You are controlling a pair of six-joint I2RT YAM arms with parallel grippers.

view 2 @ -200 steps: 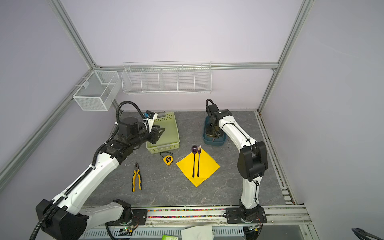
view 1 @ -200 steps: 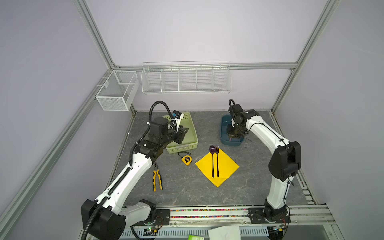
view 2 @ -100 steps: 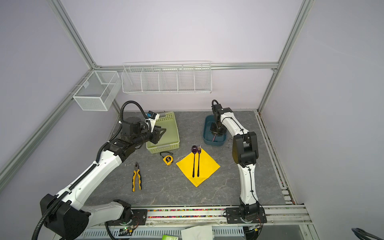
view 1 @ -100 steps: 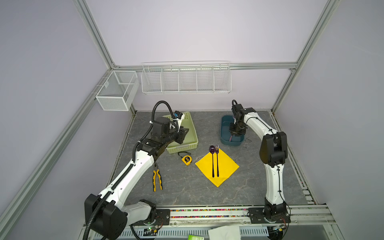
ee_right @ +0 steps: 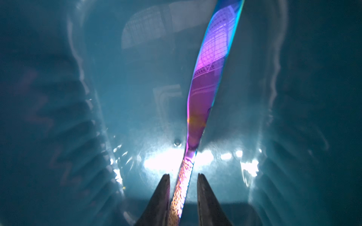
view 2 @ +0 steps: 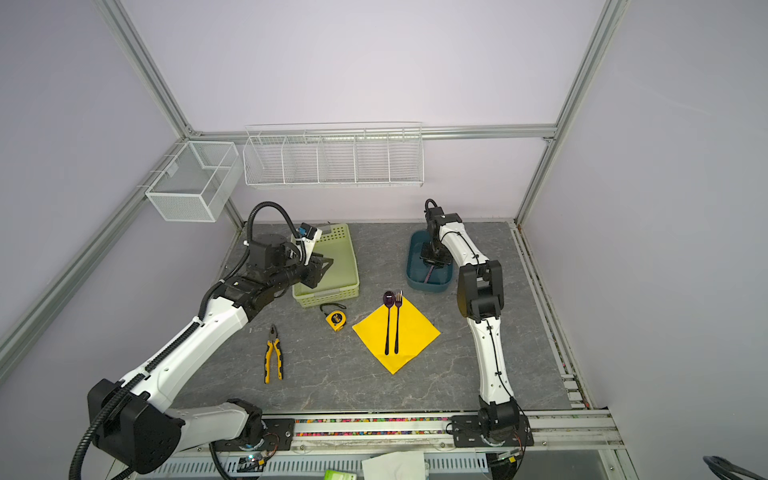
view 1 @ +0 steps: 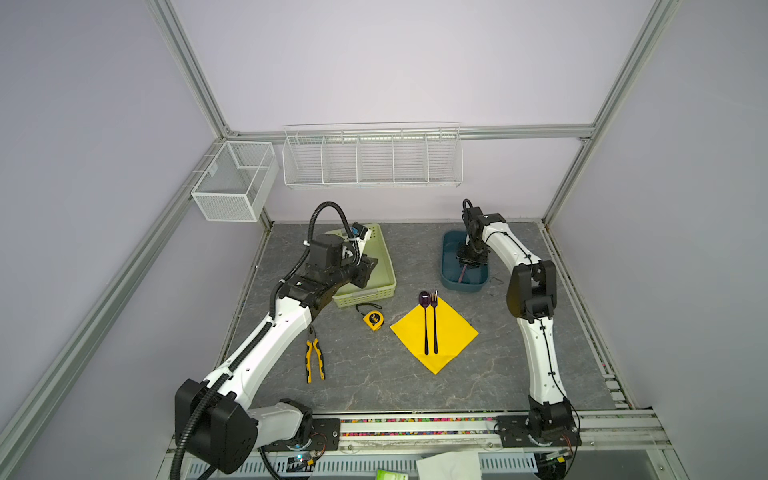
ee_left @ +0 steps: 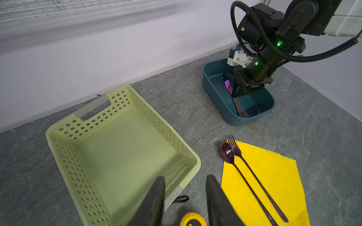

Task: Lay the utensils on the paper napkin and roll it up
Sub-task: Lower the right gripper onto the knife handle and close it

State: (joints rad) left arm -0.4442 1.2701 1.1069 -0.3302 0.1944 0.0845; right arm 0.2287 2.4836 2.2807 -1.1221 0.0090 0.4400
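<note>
The yellow paper napkin (view 1: 453,332) (view 2: 415,332) lies flat as a diamond on the grey table. A dark spoon (view 1: 425,324) and fork (view 1: 435,324) lie side by side on it, their purplish heads past its far corner. They show in the left wrist view too, the spoon (ee_left: 227,154) beside the fork (ee_left: 237,150). My right gripper (ee_right: 182,174) (view 1: 468,266) is down inside the blue bin (view 1: 451,282), open, with its fingers either side of the handle of an iridescent purple knife (ee_right: 207,82). My left gripper (ee_left: 185,177) (view 1: 368,270) hangs open and empty over the green basket's corner.
The empty green perforated basket (view 1: 386,266) (ee_left: 88,117) stands at the back left. A round yellow tape measure (view 1: 373,319) lies between the basket and the napkin. Yellow-handled pliers (view 1: 314,357) lie at the left, near my left arm. White wire baskets (view 1: 374,158) hang on the back wall.
My right arm's elbow has swung in towards the middle while its gripper stayed in the blue bin. My left arm has shifted slightly. Napkin, fork and spoon have not moved.
</note>
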